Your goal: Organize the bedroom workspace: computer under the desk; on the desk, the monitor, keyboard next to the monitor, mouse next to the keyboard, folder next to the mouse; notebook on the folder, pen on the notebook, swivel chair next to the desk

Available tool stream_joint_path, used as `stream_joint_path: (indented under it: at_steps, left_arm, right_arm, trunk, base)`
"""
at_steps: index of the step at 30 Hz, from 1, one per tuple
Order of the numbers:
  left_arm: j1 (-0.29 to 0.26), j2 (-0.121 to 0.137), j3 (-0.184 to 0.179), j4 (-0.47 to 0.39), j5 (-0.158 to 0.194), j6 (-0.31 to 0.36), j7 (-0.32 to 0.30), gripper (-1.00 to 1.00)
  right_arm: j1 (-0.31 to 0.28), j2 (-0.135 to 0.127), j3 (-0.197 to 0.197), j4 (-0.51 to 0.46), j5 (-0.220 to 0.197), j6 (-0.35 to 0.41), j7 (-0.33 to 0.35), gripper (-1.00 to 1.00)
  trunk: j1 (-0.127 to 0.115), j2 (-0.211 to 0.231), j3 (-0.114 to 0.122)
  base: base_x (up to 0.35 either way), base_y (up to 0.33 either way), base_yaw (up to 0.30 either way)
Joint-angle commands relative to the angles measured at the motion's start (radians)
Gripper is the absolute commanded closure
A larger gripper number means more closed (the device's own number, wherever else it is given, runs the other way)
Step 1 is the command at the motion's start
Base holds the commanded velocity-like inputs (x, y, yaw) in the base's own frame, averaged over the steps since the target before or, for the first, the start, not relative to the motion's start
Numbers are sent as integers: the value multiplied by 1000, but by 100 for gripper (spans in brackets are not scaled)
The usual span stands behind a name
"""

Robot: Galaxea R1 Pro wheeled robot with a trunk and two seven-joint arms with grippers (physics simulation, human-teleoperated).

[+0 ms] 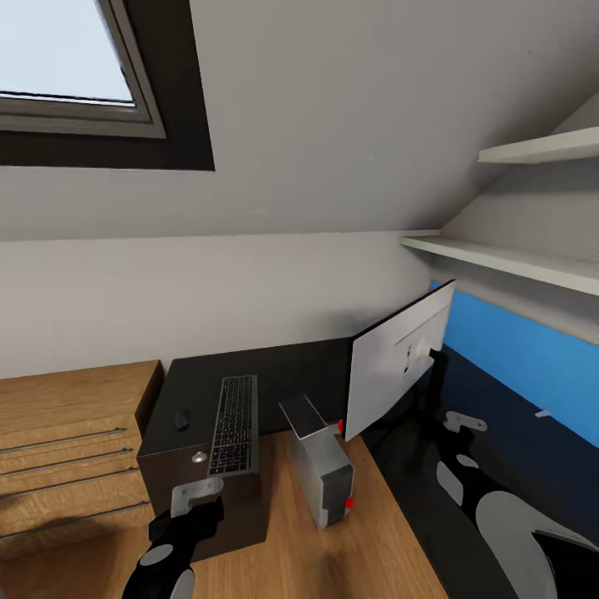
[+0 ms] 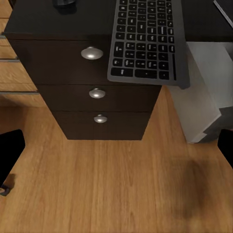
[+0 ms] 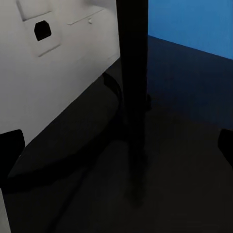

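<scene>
Desk (image 1: 316, 366) is seen as a glossy black L-shaped top under the sloped ceiling, blue back panel (image 1: 532, 358) along its right wing; black three-drawer unit (image 2: 97, 92) sits under the left end. Keyboard (image 1: 235, 424) is laid on the desk above the drawers, its near edge overhanging the front of the top; mouse (image 1: 181, 418) is placed just beside it on the left, apart from it. Monitor (image 1: 398, 366) is stood on the desk at the corner, white back turned toward the camera, black stand and splayed, curved legs resting on the top. Computer (image 1: 320, 470) is stood on the wood floor (image 2: 116, 189) between the drawer unit and the right wing, tilted slightly, red dot on its front. Left gripper (image 1: 197, 492) is held in front of the drawer unit, below the keyboard edge; fingers spread wide, nothing gripped. Right gripper (image 1: 463, 422) is held over the desk near the monitor stand; fingers parted wide, nothing between them. Wood cabinet (image 1: 66, 441) is seen at far left.
</scene>
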Motion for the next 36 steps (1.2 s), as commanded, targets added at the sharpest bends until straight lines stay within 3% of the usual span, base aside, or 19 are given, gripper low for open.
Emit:
stream_joint_path:
  at_steps: [1, 15, 36]
  left_arm:
    - [-1, 0, -1, -1, 10, 2, 9, -100]
    - [-1, 0, -1, -2, 9, 1, 10, -100]
    - [-1, 0, -2, -9, 9, -3, 11, -100]
  right_arm:
    - [-1, 0, 2, 1, -4, -4, -1, -100]
    - [-1, -4, 2, 1, -4, -5, -1, -100]
    - [-1, -20, 6, 21, 5, 2, -3, -100]
  trunk:
    - [0, -1, -2]
    - [0, -1, -2]
    - [0, -1, -2]
  base:
    - [0, 0, -5]
    - [0, -5, -1]
    - [0, -100, 0]
